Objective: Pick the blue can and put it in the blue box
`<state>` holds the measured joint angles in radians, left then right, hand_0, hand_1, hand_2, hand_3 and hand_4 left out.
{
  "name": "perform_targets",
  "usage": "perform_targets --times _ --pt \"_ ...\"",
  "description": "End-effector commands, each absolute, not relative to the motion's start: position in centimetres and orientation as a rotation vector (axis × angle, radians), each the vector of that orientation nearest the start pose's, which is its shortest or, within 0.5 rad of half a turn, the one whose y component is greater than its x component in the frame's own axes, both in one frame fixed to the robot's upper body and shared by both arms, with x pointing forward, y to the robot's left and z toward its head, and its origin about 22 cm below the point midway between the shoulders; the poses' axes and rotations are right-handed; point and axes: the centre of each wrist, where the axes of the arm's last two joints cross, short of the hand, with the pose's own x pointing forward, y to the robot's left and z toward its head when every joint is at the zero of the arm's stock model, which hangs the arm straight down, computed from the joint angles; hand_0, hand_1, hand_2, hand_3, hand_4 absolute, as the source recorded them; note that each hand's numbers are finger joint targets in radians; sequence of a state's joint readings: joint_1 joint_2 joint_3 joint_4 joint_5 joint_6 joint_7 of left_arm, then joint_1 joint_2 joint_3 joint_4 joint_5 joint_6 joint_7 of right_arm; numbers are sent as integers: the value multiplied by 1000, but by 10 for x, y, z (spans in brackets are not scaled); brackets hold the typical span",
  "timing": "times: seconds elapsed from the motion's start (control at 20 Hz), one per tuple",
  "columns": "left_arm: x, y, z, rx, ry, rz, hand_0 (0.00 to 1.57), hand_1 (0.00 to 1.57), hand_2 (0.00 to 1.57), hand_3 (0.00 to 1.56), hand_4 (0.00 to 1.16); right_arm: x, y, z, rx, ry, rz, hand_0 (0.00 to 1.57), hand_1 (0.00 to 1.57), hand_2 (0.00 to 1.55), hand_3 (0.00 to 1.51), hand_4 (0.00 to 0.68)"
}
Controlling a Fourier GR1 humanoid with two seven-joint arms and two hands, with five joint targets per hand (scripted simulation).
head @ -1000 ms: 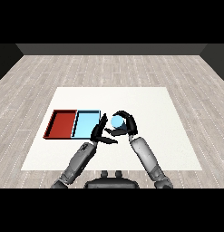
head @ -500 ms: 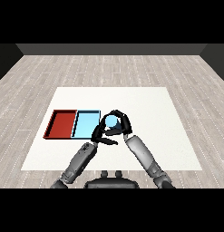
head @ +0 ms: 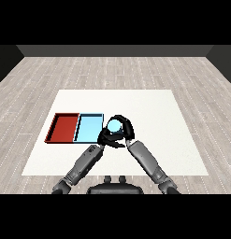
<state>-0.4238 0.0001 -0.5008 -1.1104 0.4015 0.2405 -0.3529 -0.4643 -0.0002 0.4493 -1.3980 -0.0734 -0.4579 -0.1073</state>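
The blue can is pale blue and stands upright in my right hand, whose fingers curl round it. It is held just right of the light blue tray, close to the tray's right rim. My left hand lies directly below and left of the can, fingers relaxed, overlapping the right hand's thumb side. I cannot tell whether the can's base touches the table, because both hands hide it.
A red tray lies against the left side of the blue tray. The white table spreads to the right and behind, with wooden floor beyond it.
My right hand has carried the can leftward and a little nearer, from right of the tray to its right rim. The left hand now sits close against it.
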Motion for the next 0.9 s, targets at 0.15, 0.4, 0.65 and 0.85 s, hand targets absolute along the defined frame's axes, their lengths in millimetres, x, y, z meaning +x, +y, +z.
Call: perform_targets --times 0.15,0.4,0.65,0.85 --pt "307 72 -12 -320 -1629 -167 0 0 0 0 418 289 -75 62 205 -1890 115 1479 1479 1464 1392 593" --pt "286 58 -29 -251 -1663 -98 0 0 103 0 602 275 -67 51 250 -1897 67 1469 1469 1454 1393 607" --pt "286 65 -36 -375 -1639 81 1571 1571 1571 1471 747 286 -78 56 293 -1878 37 1459 1459 1442 1395 626" --pt "308 70 -32 -387 -1658 68 1571 1571 1571 1499 914 278 -60 67 282 -1903 5 1444 1444 1441 1394 617"
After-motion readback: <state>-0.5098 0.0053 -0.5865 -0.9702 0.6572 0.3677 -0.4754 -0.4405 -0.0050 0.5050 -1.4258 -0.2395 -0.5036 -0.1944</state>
